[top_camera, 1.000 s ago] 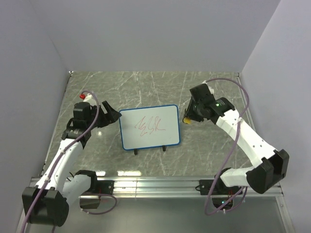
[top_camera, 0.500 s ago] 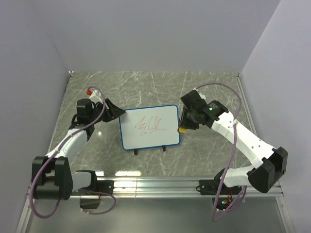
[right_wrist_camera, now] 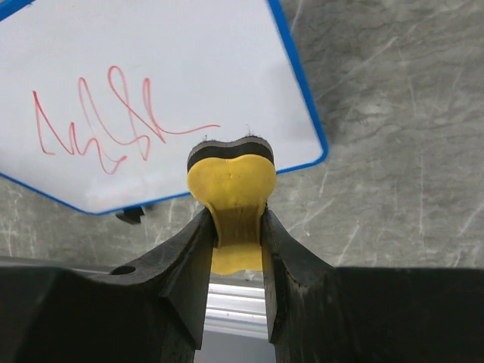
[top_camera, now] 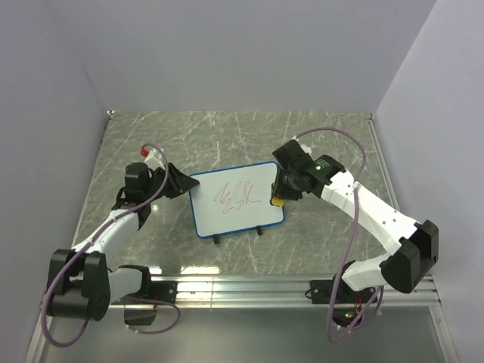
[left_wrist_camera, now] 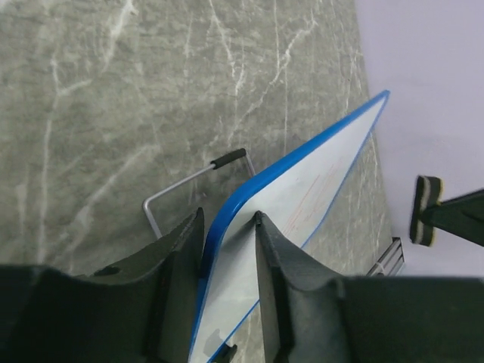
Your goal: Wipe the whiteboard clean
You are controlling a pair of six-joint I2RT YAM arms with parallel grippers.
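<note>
Small rectangular whiteboard (top_camera: 227,219), white face, thin blue frame, rounded corners, stood near the middle of the grey marble-patterned worktop (top_camera: 333,136). It was propped on a thin wire stand (left_wrist_camera: 178,185) with black-tipped feet and sat slightly askew to the worktop's edges. A red marker scribble (top_camera: 237,197) lay across the middle of its face.

Left jaws were closing around the board's left edge, with one finger (left_wrist_camera: 178,261) by the blue frame at the back and the other (left_wrist_camera: 280,280) over the white face.

Right jaws grasped a small yellow foam eraser (right_wrist_camera: 231,185) with a black felt pad. The felt end sat at the board's right edge, just beside the scribble's tail. Contact between felt and board could not be told.
</note>
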